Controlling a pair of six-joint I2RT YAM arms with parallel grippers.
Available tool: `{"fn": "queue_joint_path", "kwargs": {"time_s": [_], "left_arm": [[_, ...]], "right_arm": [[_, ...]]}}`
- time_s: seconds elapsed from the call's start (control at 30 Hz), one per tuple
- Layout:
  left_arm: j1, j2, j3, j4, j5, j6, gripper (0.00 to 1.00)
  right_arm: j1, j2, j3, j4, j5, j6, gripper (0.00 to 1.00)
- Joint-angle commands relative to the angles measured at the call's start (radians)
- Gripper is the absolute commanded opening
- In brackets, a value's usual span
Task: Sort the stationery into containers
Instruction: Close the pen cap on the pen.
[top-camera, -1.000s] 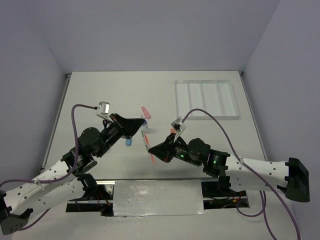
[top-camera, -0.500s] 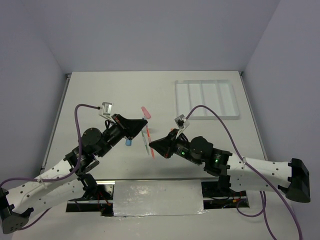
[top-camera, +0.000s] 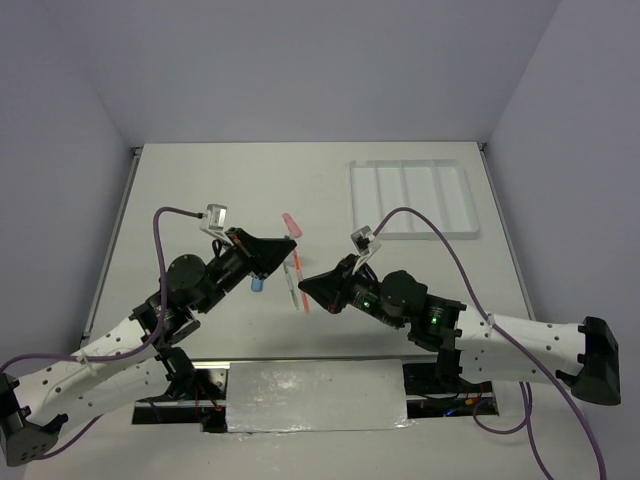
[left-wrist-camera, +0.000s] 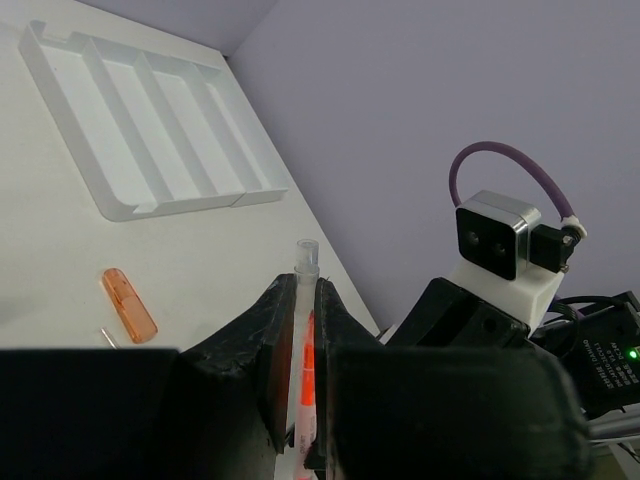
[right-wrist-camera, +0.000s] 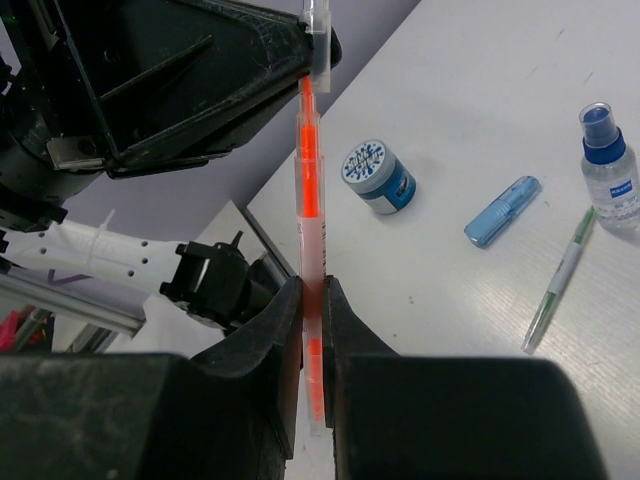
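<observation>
- Fingers of the left gripper are clenched on a thin orange pen, whose clear end pokes out past their tips.
- Fingers of the right gripper are clamped on the same pen, further along its barrel. The two grippers face each other tip to tip, and the pen bridges the short gap between them, lifted off the table.
- Well beyond the right fingertips, towards the far right corner, lies the white tray with its four long compartments. No stationery shows in any of them.
- Loose on the table below the right fingers are a round blue tub, a blue capsule, a whitish pen and a blue-capped bottle.
- Between the left fingertips and the tray lies an orange capsule. A pink capsule lies just beyond the left fingertips.
- Judging by this, the sorting has barely begun.
  - Only the pen is in hand, and it seems to be passing from one arm to the other, though which arm is giving cannot be told.
  - Placing the pen in a compartment is left to do, as is every other piece on the table.
</observation>
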Motion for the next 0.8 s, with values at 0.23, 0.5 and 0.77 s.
{"fn": "queue_joint_path", "kwargs": {"time_s": [0.23, 0.5, 0.77], "left_arm": [[-0.001, 0.005, -0.010, 0.097, 0.043, 0.025, 0.00], [-0.001, 0.016, -0.021, 0.119, 0.083, 0.033, 0.00], [0.001, 0.017, -0.036, 0.130, 0.123, 0.051, 0.00]], "right_arm": [[0.005, 0.020, 0.092, -0.045, 0.101, -0.007, 0.00], [0.005, 0.035, 0.143, -0.042, 0.129, -0.005, 0.00], [-0.016, 0.029, 0.183, -0.004, 0.166, -0.079, 0.00]]}}
